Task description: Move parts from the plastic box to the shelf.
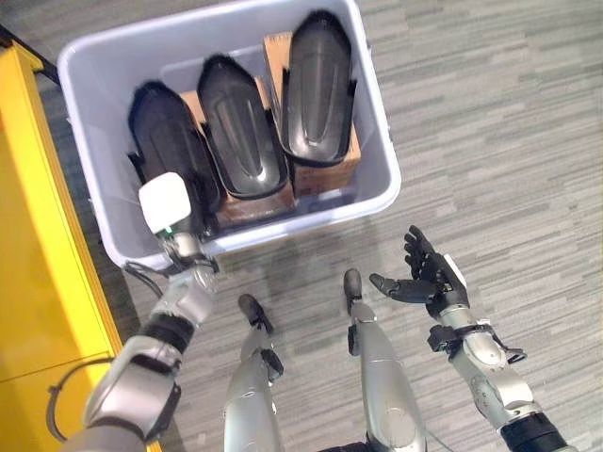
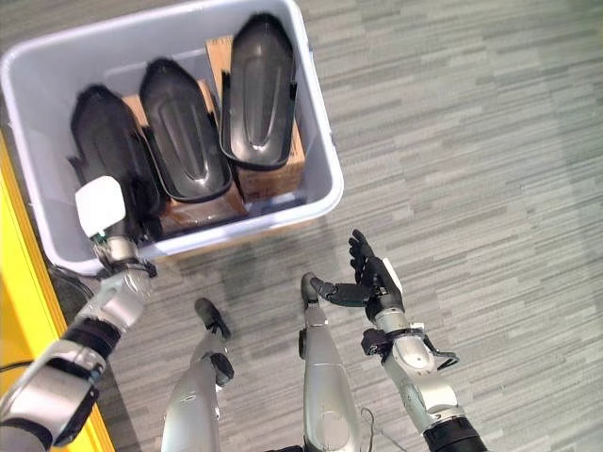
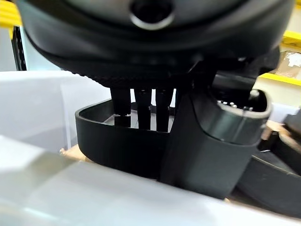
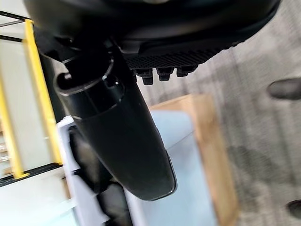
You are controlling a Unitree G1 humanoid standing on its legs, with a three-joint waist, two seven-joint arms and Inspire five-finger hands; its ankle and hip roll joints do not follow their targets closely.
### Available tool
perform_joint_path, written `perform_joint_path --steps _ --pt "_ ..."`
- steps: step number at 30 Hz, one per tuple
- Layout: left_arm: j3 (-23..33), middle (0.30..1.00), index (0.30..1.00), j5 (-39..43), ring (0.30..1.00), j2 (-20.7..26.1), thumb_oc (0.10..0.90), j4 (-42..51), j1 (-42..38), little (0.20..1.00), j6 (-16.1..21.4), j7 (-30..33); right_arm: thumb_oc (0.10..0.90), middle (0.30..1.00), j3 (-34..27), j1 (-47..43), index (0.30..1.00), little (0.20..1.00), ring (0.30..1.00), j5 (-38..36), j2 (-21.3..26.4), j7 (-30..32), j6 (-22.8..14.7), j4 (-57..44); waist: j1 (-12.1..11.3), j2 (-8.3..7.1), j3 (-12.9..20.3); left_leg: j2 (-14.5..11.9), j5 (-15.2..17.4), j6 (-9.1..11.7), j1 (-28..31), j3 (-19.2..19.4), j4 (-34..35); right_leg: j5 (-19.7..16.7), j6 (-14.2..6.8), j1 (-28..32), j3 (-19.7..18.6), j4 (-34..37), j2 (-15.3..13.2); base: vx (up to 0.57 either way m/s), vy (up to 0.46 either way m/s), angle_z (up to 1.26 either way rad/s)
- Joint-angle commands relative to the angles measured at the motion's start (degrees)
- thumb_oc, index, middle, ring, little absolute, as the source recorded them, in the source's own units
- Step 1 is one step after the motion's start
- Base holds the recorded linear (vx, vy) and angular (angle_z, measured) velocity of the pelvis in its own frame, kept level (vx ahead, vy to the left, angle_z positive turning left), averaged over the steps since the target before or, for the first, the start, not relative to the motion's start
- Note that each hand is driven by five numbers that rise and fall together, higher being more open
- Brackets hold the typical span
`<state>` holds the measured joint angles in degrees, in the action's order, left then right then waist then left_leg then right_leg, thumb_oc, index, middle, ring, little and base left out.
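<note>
Three long black parts lie side by side in the plastic box (image 1: 372, 113) on the carpeted floor (image 1: 509, 122), their long axes running from the near wall toward the far wall, tapered ends pointing away — hollow faces up. The leftmost part (image 1: 168, 151) sits by the box's near-left corner, the middle part (image 1: 237, 127) beside it, the right part (image 1: 318, 87) further back along the right wall, over cardboard. The left robot hand (image 1: 168, 205) reaches over the near rim, fingers hooked inside that leftmost part's edge and thumb on its outside, pinching it. The right robot hand (image 1: 426, 275) hovers over the floor just outside the box's near-right corner, palm facing left, fingers loosely spread, holding nothing. A yellow shelf (image 1: 33, 245) stands along the left.
</note>
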<state>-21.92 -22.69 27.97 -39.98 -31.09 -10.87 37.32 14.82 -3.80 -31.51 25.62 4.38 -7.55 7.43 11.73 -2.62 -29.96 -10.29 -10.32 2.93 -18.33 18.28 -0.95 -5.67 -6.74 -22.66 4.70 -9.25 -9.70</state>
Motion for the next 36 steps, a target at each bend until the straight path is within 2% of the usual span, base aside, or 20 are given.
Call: perform_joint_path --steps 1,3,5,8,16,18,24,29,30,31,36 --pt "-1.96 0.300 0.300 2.87 0.300 -4.92 0.400 -2.56 10.40 0.300 3.78 -7.54 0.900 1.000 -4.71 -0.91 1.000 1.000 1.000 0.28 1.67 -1.71 -6.08 -5.62 -0.84 -0.41 1.65 -3.13 8.05 3.19 5.24 0.08 -5.31 5.74 -0.75 3.15 1.42 -2.76 -0.79 0.07 0.003 0.10" --pt "-1.42 0.300 0.300 2.48 0.300 -4.93 0.400 -2.92 12.52 0.300 5.14 -6.84 0.900 1.000 -4.89 -0.34 1.000 1.000 1.000 0.15 1.49 -2.24 -6.08 -5.35 -0.99 -0.18 3.05 -3.20 7.77 3.43 7.24 0.34 -3.84 5.67 -0.66 5.23 1.87 -1.46 -1.00 0.08 0.003 0.07" --pt "-0.24 0.300 0.300 1.86 0.300 -4.49 0.400 -2.36 16.24 0.300 7.15 -6.26 0.900 1.000 -5.29 1.01 1.000 1.000 1.000 0.30 1.08 -3.44 -4.78 -5.40 -1.18 0.24 6.23 -2.93 7.36 3.53 11.06 0.49 -1.06 5.53 -0.77 9.28 2.23 0.80 -1.27 0.15 0.024 0.10" --pt "1.10 0.300 0.300 1.09 0.300 -3.61 0.400 -0.43 19.30 0.300 8.27 -6.18 0.900 1.000 -5.40 2.29 1.000 1.000 1.000 0.57 0.72 -4.43 -3.48 -5.41 -1.57 0.73 9.34 -2.72 6.93 3.52 13.65 0.04 0.42 5.52 -0.67 12.31 2.49 1.69 -1.41 0.14 0.033 0.12" --pt "4.38 0.300 0.300 0.21 0.300 -0.57 0.400 8.28 25.50 0.300 8.68 -8.24 0.900 1.000 -6.04 5.06 1.000 1.000 1.000 2.34 -0.29 -5.86 0.65 -5.11 -3.14 2.40 16.85 -2.09 6.86 3.22 20.03 -0.90 3.60 5.79 -0.72 19.94 3.45 4.35 -1.63 0.15 0.041 0.08" --pt "4.39 0.300 0.300 0.21 0.300 -0.56 0.400 8.30 25.51 0.300 8.67 -8.24 0.900 1.000 -6.03 5.07 1.000 1.000 1.000 2.34 -0.29 -5.86 0.65 -5.11 -3.14 2.39 16.80 -2.08 6.85 3.23 20.11 -0.90 3.64 5.77 -0.73 20.03 3.46 4.39 -1.62 0.07 0.026 -0.04" --pt "9.76 0.300 0.300 0.96 0.300 3.85 0.400 16.35 28.07 0.300 11.59 -5.31 0.900 1.000 -6.52 5.96 1.000 1.000 1.000 3.08 0.07 -7.87 2.57 -6.13 -4.48 2.41 20.49 -1.77 7.23 3.25 23.66 -1.22 5.28 6.05 -0.98 25.09 4.93 6.90 -1.86 0.06 0.067 0.00" --pt "10.29 0.300 0.300 0.89 0.300 4.06 0.400 17.11 28.30 0.300 11.90 -5.12 0.900 1.000 -6.52 5.96 1.000 1.000 1.000 3.08 0.03 -7.78 2.73 -6.17 -4.60 2.33 20.60 -1.69 7.30 3.22 23.84 -1.37 5.26 6.04 -0.98 25.44 5.06 7.06 -1.86 0.00 0.018 0.00" --pt "11.78 0.300 0.300 0.88 0.300 4.62 0.400 19.61 28.62 0.300 12.79 -4.68 0.900 1.000 -6.80 6.07 1.000 1.000 1.000 3.72 0.00 -7.35 3.52 -6.72 -5.04 2.17 20.89 -1.46 7.68 3.14 24.27 -1.71 5.12 6.22 -1.03 26.21 5.28 7.30 -1.96 0.02 0.180 0.01" --pt "15.00 0.300 0.300 -0.16 0.300 4.86 0.400 25.13 29.25 0.300 15.41 -4.79 0.900 1.000 -7.34 5.95 1.000 1.000 1.000 4.63 -0.69 -4.84 4.55 -6.04 -6.46 1.50 21.83 -0.53 8.69 2.70 24.86 -2.56 4.69 5.57 -1.52 27.73 6.15 8.59 -2.39 0.01 0.230 0.00" --pt "16.61 0.300 0.300 -2.73 0.300 5.08 0.400 30.99 29.69 0.300 18.69 -7.06 0.900 1.000 -6.30 4.16 1.000 1.000 1.000 4.38 -2.25 -4.82 4.92 -5.86 -8.68 0.47 23.22 1.64 10.64 1.59 25.57 -3.17 4.20 3.34 -3.24 29.39 7.63 11.28 -4.23 -0.02 0.204 0.09"
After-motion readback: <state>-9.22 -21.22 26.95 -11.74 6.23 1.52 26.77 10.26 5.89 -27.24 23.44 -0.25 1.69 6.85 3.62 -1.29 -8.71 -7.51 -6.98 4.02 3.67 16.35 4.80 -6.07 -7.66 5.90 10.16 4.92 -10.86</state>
